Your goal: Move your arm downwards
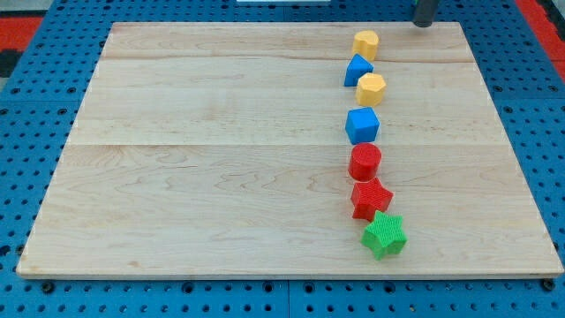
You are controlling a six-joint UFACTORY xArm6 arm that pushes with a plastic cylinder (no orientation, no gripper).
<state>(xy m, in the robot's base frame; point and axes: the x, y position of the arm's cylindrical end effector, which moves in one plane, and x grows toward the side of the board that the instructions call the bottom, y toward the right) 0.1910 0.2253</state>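
My tip [425, 24] shows as a dark rod end at the view's top right, at the top edge of the wooden board [203, 150]. It is apart from every block, up and to the right of the top yellow block [365, 43]. Below that block, a near-vertical line runs down the board: a blue block [357, 70], a yellow hexagonal block [371, 88], a blue block [362, 125], a red cylinder [365, 162], a red star [371, 198] and a green star [385, 234].
The board lies on a blue pegboard surface [530, 132]. Red areas [18, 22] show at the view's top corners.
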